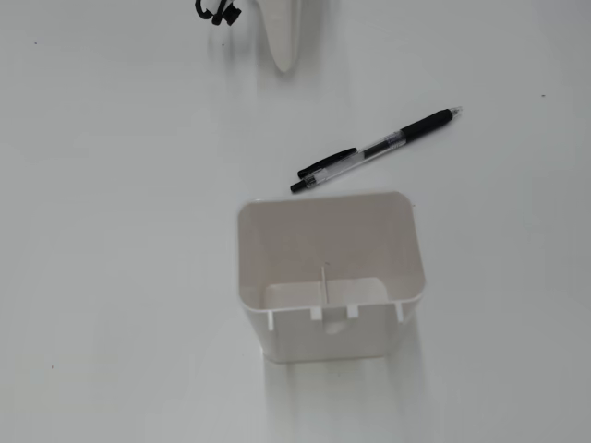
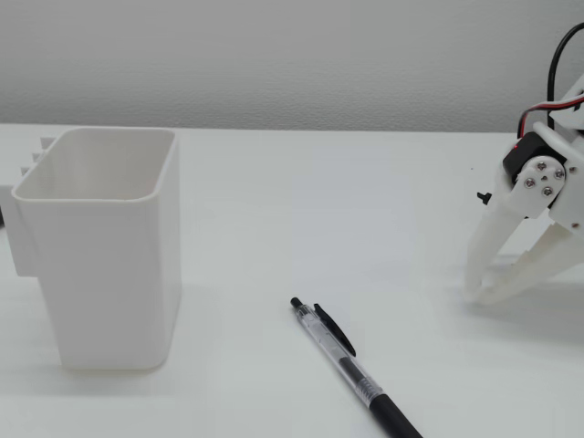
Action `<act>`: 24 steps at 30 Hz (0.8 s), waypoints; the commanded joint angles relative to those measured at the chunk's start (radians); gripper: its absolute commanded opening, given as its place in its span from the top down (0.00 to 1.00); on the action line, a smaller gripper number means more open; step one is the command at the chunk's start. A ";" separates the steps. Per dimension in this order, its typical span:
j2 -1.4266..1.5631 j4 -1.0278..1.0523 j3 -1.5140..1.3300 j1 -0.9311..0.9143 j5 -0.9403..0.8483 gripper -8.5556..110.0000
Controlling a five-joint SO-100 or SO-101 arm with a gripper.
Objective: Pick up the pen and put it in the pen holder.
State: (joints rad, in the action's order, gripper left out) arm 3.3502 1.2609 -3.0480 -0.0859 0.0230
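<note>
The pen (image 1: 374,149) lies flat on the white desk (image 1: 111,221), its long axis running diagonally in a fixed view from lower left to upper right. The clicker end and black clip sit at the lower left, nearest the pen holder (image 1: 331,277); the black rubber grip and metal writing tip point to the upper right, away from it. In the other fixed view the pen (image 2: 351,369) runs from the middle of the picture down to the bottom edge, clicker end toward the holder, grip end cut off by the frame. Its barrel is clear plastic, showing a dark ink tube inside, with a black clip, black clicker and black grip.

The pen holder (image 2: 100,246) is a white, open-topped rectangular tub with rounded corners, standing upright and empty, with small hook tabs along one wall. The pen rests just beside it without touching.

The end effector (image 2: 476,290) is white, well apart from the pen, its two fingers closed with nothing between them and their tips together low near the desk. In the top-down fixed view only one white finger (image 1: 283,37) shows at the upper edge.
</note>
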 commanded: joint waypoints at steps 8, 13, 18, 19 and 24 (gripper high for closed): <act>-0.285 -0.066 0.494 -0.172 -0.314 0.86; -0.653 -0.037 0.695 -0.129 -0.319 0.84; -1.019 0.067 0.931 0.069 -0.321 0.82; -1.089 0.077 0.976 0.109 -0.318 0.81; -1.416 0.069 1.169 0.202 -0.311 0.79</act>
State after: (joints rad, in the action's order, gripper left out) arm 2.0923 1.3300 -2.0049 0.0905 -0.2899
